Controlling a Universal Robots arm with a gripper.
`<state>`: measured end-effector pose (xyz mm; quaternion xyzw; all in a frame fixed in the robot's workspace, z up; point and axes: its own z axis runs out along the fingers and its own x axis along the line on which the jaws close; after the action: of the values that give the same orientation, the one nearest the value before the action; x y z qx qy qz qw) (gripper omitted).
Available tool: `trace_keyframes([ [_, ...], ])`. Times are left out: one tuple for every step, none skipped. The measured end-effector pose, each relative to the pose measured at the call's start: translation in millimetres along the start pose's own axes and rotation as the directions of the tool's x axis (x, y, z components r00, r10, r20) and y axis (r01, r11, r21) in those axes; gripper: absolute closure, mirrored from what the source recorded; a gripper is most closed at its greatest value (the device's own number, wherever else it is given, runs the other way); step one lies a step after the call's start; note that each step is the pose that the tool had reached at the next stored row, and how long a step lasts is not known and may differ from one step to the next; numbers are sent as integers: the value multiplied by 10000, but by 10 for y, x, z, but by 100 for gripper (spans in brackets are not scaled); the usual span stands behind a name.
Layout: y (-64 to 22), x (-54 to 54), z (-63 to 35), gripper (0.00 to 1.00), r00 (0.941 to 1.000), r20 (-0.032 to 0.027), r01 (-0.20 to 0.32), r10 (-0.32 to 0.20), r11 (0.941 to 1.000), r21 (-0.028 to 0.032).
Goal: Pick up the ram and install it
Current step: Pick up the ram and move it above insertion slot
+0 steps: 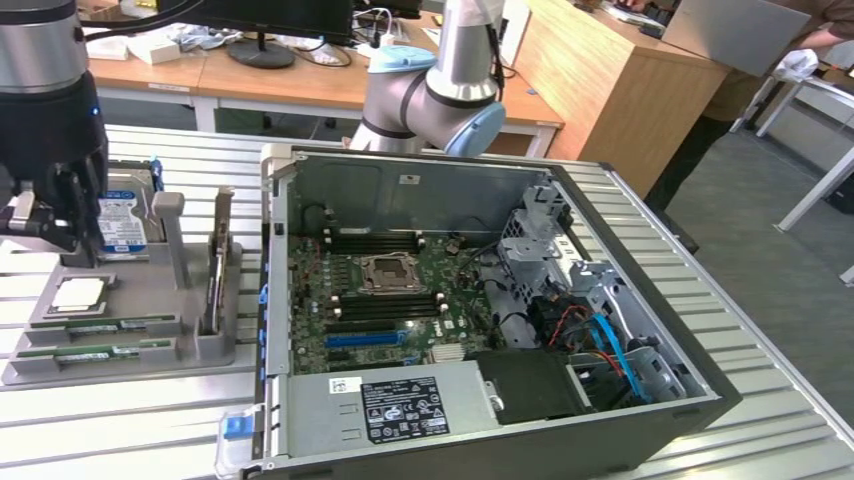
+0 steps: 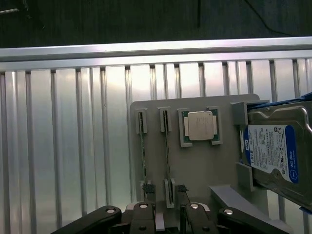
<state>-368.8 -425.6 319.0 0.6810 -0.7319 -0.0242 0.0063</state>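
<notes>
1. The pincer [image 2: 167,220] hangs partly open and empty above a grey holder [image 1: 187,340] on the slatted metal table [image 1: 120,430], at the exterior view's left of the open computer case [image 1: 400,195].
2. The ram [image 2: 166,151] stands on edge in a holder slot, untouched, with a second stick [image 2: 142,151] just beside it.
3. Risk: the sticks sit close together, so an offset descent could land a finger on the neighbour or the slot's edge and bend the thin board.
4. Risk: a processor [image 2: 201,126] and a hard drive [image 2: 273,151] share the holder, and the fingers could knock them.
5. Hard to make out: the fingertips show only near the bottom of the wrist view, so which stick they line up with is uncertain.
6. The memory slots on the motherboard [image 1: 387,300] look free.
</notes>
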Motion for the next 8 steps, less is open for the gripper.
trace_keyframes([
  [0,0,9,70,10000,0,0,0,10000,0],
  [-1,1,18,70,10000,1,0,0,10000,1],
  [-1,1,27,70,10000,0,0,0,10000,0],
  [-1,1,37,70,10000,0,0,0,10000,0],
  [-2,1,47,70,10000,0,0,0,10000,0],
  [-3,1,57,70,10000,-1,0,0,10000,0],
  [-3,2,66,70,10000,0,0,0,10000,0],
  [-3,2,77,70,10000,0,0,0,10000,0],
])
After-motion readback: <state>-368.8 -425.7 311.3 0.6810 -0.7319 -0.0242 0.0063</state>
